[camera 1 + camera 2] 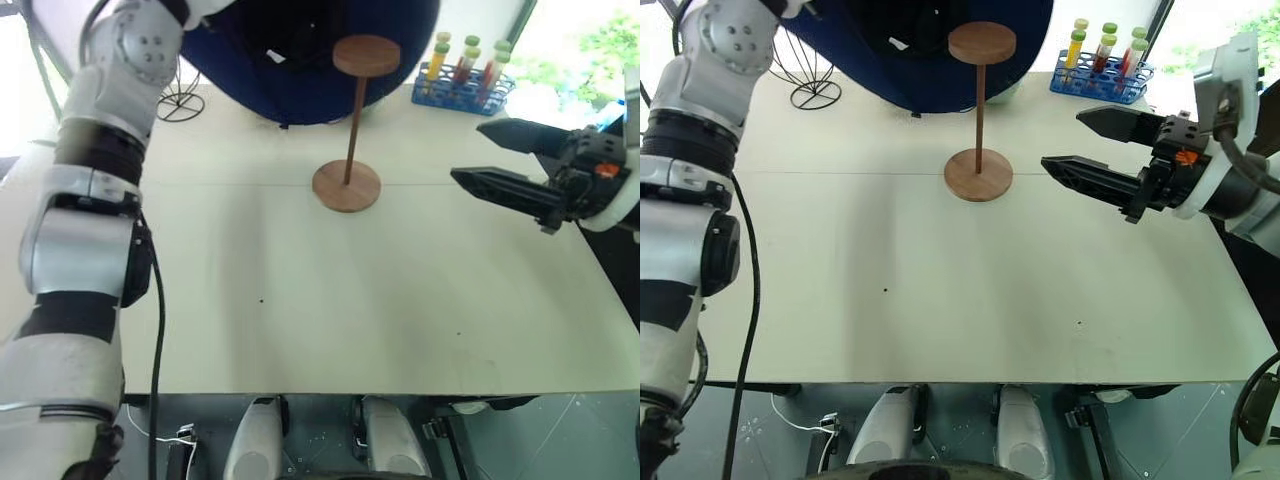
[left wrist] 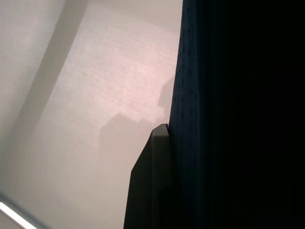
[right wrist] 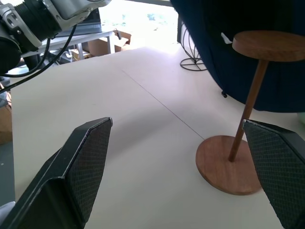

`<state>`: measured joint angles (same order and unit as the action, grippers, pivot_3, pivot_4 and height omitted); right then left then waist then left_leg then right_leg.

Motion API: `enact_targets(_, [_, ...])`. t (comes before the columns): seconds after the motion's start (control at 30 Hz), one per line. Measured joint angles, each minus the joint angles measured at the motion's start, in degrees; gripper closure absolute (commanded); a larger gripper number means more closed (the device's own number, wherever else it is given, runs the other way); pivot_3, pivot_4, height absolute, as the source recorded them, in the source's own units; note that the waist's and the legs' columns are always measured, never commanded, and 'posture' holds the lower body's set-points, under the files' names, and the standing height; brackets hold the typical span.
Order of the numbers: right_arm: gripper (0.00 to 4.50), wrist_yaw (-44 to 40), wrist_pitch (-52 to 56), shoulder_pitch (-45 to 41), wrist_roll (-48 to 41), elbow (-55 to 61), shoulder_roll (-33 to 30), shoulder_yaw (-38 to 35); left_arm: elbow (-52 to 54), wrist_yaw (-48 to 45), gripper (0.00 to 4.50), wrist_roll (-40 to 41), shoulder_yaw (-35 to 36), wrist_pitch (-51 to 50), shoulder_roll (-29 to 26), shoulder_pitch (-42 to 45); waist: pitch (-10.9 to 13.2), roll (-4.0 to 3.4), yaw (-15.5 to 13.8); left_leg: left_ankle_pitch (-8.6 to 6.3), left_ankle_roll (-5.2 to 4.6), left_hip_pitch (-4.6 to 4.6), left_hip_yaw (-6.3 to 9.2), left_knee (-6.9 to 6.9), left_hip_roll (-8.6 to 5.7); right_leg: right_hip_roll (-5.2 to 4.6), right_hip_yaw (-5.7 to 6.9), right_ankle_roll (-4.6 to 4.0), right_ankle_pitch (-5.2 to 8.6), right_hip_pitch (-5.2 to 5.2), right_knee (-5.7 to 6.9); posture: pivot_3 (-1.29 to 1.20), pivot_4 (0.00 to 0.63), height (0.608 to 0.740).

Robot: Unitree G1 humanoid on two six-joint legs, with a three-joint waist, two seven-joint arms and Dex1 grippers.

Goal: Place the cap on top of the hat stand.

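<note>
Left gripper (image 2: 157, 181) is clamped tight on the navy cap (image 1: 300, 60), dangling it over the table's (image 1: 300, 300) far edge right behind the hat stand (image 1: 350, 150), while the right gripper (image 1: 1080, 145) sits wide open, empty.

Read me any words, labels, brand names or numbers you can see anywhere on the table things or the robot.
None can be read.
White tag inside the cap: too small to read.
Test tubes in the blue rack: no legible labels.
Hat stand: plain wood, no marks.
Right end effector: orange patch nearby, no readable text.
</note>
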<state>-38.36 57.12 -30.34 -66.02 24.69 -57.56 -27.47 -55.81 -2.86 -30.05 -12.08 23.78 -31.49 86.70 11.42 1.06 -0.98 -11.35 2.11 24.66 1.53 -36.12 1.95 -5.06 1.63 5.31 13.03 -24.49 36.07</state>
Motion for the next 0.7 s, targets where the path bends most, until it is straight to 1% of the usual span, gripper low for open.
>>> enact_targets(0.13, [0.0,1.0,0.0,0.1,-0.2,-0.1,-1.9,-0.6,2.3,-1.6,4.46,2.7,0.1,4.4,1.9,-0.1,0.0,0.0,0.2,0.0,0.0,0.03,-0.01,-0.02,-0.02,-0.02,-0.03,-0.01,-0.01,-0.01,-0.02,0.0,0.15,0.74])
enact_targets(0.27, [0.0,1.8,0.0,0.3,-0.4,-0.4,-2.8,-2.5,8.7,-3.2,4.46,6.2,1.1,7.7,2.3,-1.9,0.0,-0.03,0.4,0.0,-0.01,-0.04,-0.01,0.06,0.0,0.0,-0.03,0.01,-0.01,-0.02,0.04,0.0,0.15,0.74])
enact_targets(0.43, [0.0,2.1,0.3,3.0,-0.6,-0.5,-4.6,-5.7,19.2,-5.1,4.46,9.5,2.7,8.9,1.9,-11.0,0.0,-0.05,0.3,0.0,-0.02,-0.1,-0.01,-0.02,0.0,0.01,-0.06,0.0,-0.03,0.02,0.12,0.0,0.15,0.74])
enact_targets(0.57, [0.0,1.9,2.3,5.6,-2.1,-0.7,-6.7,-10.4,26.8,-6.7,4.46,10.7,4.2,9.0,-0.6,-19.2,0.0,-0.05,0.3,0.01,-0.02,-0.1,-0.03,-0.1,0.0,0.01,-0.12,-0.04,-0.09,0.03,0.12,0.0,0.15,0.74])
enact_targets(0.7, [0.0,2.4,4.1,5.9,-5.1,-1.6,-8.0,-15.8,34.1,-7.3,4.46,12.3,6.5,9.6,-1.9,-25.6,0.0,-0.06,0.2,0.01,-0.02,-0.16,-0.03,-0.11,0.0,0.0,-0.13,-0.05,-0.09,0.11,0.11,0.0,0.15,0.74])
